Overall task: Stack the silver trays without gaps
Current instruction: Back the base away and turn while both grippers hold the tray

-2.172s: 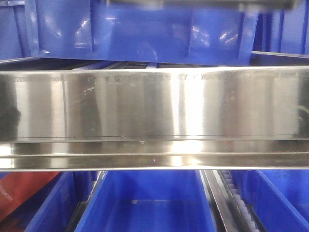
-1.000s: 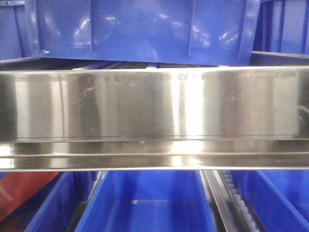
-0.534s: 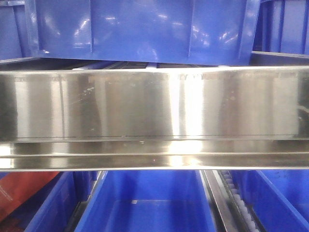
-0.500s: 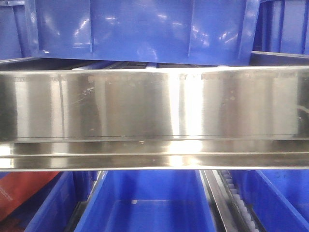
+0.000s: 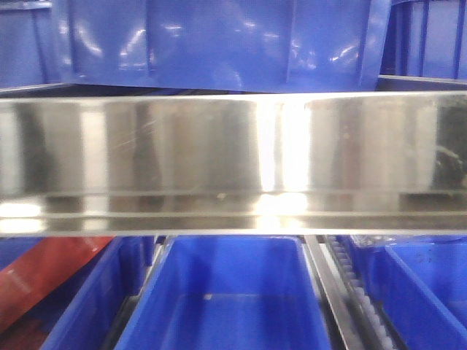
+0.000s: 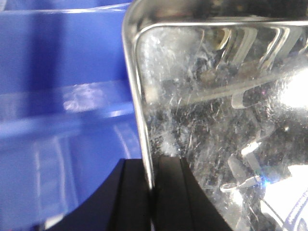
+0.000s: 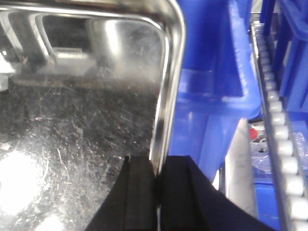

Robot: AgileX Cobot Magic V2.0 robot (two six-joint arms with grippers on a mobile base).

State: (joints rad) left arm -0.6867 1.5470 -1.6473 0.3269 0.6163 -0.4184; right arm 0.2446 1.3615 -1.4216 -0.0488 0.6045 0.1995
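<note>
The left claw (image 6: 151, 195) is closed to a thin slit on the flared rim of the silver tray (image 6: 216, 120). One black finger (image 6: 134, 197) sits outside the rim at the bottom centre of the left wrist view, and the other sits inside. The tray fills the right of that frame, with its rounded corner at the upper left. A blurred blue bin (image 6: 62, 96) takes up all the room left of the rim.

In the right wrist view, the right claw (image 7: 158, 195) pinches the tray's rim the same way. Here the tray fills the left of the frame, its corner at the upper right. Just right of the rim stands a blue wall (image 7: 211, 72), then a roller track (image 7: 281, 120) along the far right edge.

In the front view, a brushed-steel band (image 5: 233, 146) spans the middle from edge to edge. An open blue crate (image 5: 226, 299) lies below it at lower centre.
</note>
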